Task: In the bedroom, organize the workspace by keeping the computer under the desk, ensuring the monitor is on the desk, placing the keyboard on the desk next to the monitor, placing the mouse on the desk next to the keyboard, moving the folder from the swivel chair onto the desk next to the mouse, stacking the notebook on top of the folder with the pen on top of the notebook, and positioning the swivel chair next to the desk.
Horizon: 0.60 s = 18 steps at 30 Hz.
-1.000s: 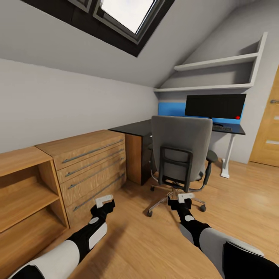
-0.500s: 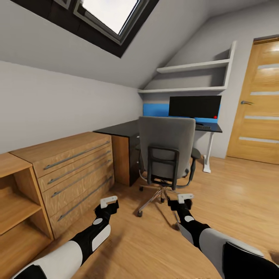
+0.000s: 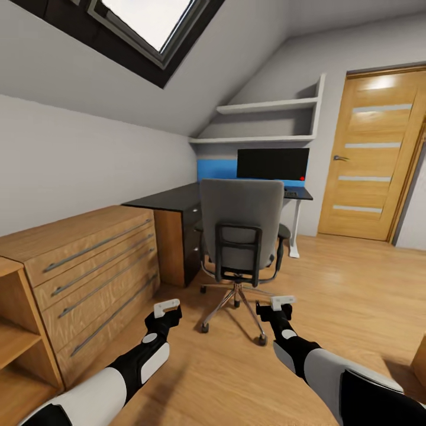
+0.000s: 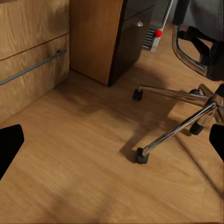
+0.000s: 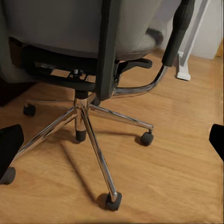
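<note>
The swivel chair [image 3: 239, 225] stands with its grey back toward me, in front of the black-topped desk [image 3: 168, 200]. On the desk's far part stands the monitor [image 3: 272, 164], with the keyboard [image 3: 291, 193] as a dark strip below it. The computer [image 4: 151, 38], grey with a red dot, sits under the desk behind the chair's chrome base [image 5: 93, 126]. The chair's back hides the seat, so the folder is hidden; mouse, notebook and pen are out of view. My left gripper [image 3: 167, 307] [image 4: 112, 144] and right gripper [image 3: 282, 302] [image 5: 112, 142] hang open and empty over the floor, short of the chair.
A light wooden drawer chest [image 3: 89, 260] and an open shelf unit [image 3: 18, 331] line the left wall. A wooden door [image 3: 370, 160] is at the back right, wall shelves [image 3: 266, 121] above the desk. Open wooden floor [image 3: 355, 284] lies right of the chair.
The camera has swung right: chair, desk and chest slid left in the picture and the door came into view. Both arms keep the same pose, grippers still open.
</note>
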Available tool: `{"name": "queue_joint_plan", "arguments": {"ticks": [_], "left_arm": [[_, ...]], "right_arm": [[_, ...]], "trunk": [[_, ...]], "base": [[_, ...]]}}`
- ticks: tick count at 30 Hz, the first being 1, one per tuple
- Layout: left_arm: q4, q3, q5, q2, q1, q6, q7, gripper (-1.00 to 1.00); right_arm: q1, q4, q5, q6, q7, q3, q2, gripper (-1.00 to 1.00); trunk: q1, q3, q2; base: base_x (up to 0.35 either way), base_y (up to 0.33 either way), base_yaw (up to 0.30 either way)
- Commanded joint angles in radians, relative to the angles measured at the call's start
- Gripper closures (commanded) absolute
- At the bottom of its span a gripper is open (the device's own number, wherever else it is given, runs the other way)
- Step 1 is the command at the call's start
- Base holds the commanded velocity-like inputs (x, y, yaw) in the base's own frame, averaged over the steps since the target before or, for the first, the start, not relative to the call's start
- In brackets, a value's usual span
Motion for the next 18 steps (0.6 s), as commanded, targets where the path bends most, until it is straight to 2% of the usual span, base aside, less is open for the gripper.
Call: {"name": "queue_joint_plan", "arguments": {"ticks": [1,7,11,13,18], "left_arm": [[-0.001,-0.009,0.009,0.001,-0.001,-0.005,0.006,-1.0],[0.0,-0.009,0.009,-0.004,-0.001,-0.005,0.007,-1.0],[0.024,-0.01,0.008,-0.022,-0.001,-0.005,0.008,-1.0],[0.045,-0.01,0.008,-0.039,-0.001,-0.005,0.009,-1.0],[0.06,-0.01,0.008,-0.05,-0.001,-0.005,0.009,-1.0]], "right_arm": [[-0.001,-0.001,-0.004,-0.001,-0.006,0.008,0.0,-1.0],[-0.001,0.0,-0.004,-0.001,-0.006,0.008,0.0,-1.0],[-0.001,-0.001,-0.004,-0.001,-0.006,0.009,0.001,-1.0],[0.0,-0.001,-0.004,-0.001,-0.006,0.009,0.003,-1.0],[-0.001,-0.001,-0.005,-0.001,-0.008,0.009,0.008,-1.0]], "trunk": [[0.0,-0.001,0.0],[0.0,0.002,0.0],[0.0,0.004,0.0],[0.0,0.005,0.0],[0.0,0.007,0.0]], "base": [[0.0,0.166,-0.279],[0.0,0.073,-0.279],[0.0,0.01,-0.279],[0.0,0.003,-0.279],[0.0,0.001,-0.279]]}}
